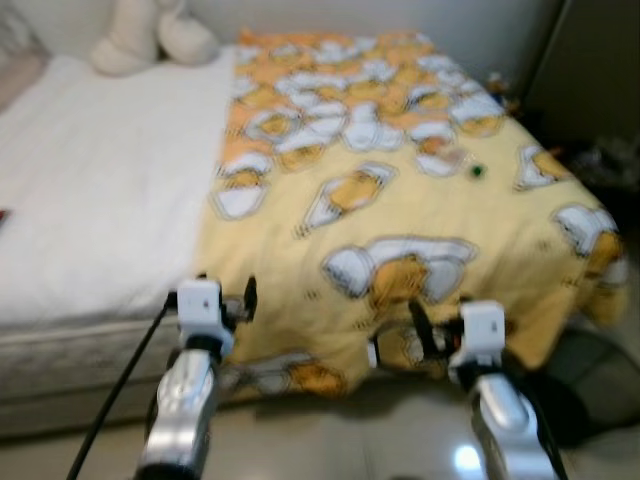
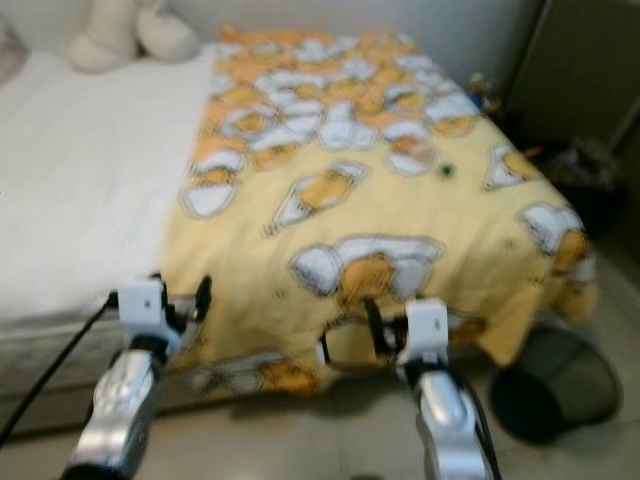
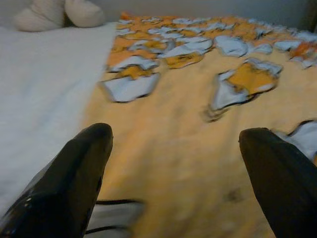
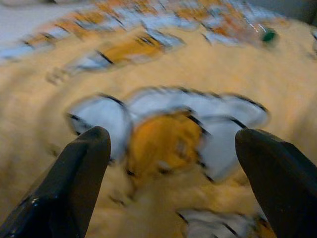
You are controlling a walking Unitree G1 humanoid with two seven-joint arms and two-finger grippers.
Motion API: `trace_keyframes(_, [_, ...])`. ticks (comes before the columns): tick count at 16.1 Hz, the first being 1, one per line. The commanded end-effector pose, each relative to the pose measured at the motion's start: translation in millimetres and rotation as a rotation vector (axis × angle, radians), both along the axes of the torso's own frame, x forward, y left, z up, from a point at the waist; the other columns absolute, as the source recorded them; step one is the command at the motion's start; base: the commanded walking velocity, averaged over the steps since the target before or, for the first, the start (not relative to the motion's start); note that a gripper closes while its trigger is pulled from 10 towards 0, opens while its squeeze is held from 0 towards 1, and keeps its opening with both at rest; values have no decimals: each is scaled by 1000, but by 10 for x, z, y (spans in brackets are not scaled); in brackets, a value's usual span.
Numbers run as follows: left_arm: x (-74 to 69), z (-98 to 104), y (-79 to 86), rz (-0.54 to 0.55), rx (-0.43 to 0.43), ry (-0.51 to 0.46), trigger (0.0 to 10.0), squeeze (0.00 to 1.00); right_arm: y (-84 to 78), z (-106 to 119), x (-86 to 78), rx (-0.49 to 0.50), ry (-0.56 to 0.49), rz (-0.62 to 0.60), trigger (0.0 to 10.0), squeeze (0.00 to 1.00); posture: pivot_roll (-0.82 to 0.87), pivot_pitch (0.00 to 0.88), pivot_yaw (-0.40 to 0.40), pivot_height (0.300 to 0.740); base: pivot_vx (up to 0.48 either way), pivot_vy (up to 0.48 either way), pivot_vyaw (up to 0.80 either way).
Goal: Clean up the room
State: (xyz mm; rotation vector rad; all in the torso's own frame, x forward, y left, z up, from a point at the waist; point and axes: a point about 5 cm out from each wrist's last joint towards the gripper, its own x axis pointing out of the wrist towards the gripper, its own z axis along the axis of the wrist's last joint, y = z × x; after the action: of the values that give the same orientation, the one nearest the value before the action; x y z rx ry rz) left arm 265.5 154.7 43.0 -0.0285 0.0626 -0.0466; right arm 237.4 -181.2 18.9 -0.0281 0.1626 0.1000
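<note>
Both tools, left (image 1: 222, 300) and right (image 1: 420, 335), gape empty before the yellow blanket (image 1: 400, 190); dark bin (image 2: 560, 385) stands right.

A bed (image 1: 90, 200) in white sheets, yellow cartoon blanket (image 1: 400, 200) covering its right side, cream plush toy (image 1: 150, 35) at the far left

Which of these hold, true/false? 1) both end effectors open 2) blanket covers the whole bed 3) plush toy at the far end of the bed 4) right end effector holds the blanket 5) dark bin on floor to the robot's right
1) True: left end effector and right end effector are open.
2) False: yellow blanket covers the right part; white sheet is bare.
3) True: plush toy.
4) False: holds nothing.
5) True: dark bin.
</note>
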Motion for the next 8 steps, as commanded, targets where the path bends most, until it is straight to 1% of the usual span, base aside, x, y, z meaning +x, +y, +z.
trace_keyframes(1, [95,125,-61,-21,11,-51,10000,0,17,87,96,11,-39,-14,10000,0,-152,0,43,740,326,-349,0])
trace_keyframes(2, [116,177,-113,-43,3,-68,10000,0,99,116,129,21,-50,1,10000,0,-152,0,43,740,322,-349,0])
trace_keyframes(4, [63,115,-107,-42,-24,-28,10000,0,146,151,152,14,-66,24,10000,0,-162,0,51,740,324,-351,0])
trace_keyframes(5, [47,94,-111,-37,-37,-16,10000,0,140,157,164,9,-68,27,10000,0,-164,0,53,740,322,-352,0])
trace_keyframes(7, [69,125,-196,-44,-53,-24,10000,0,86,166,187,9,-67,6,10000,0,-169,0,55,740,322,-352,0])
trace_keyframes(8, [76,141,-228,-67,-46,-28,10000,0,68,194,198,-2,-79,-1,10000,0,-174,0,56,740,322,-352,0])
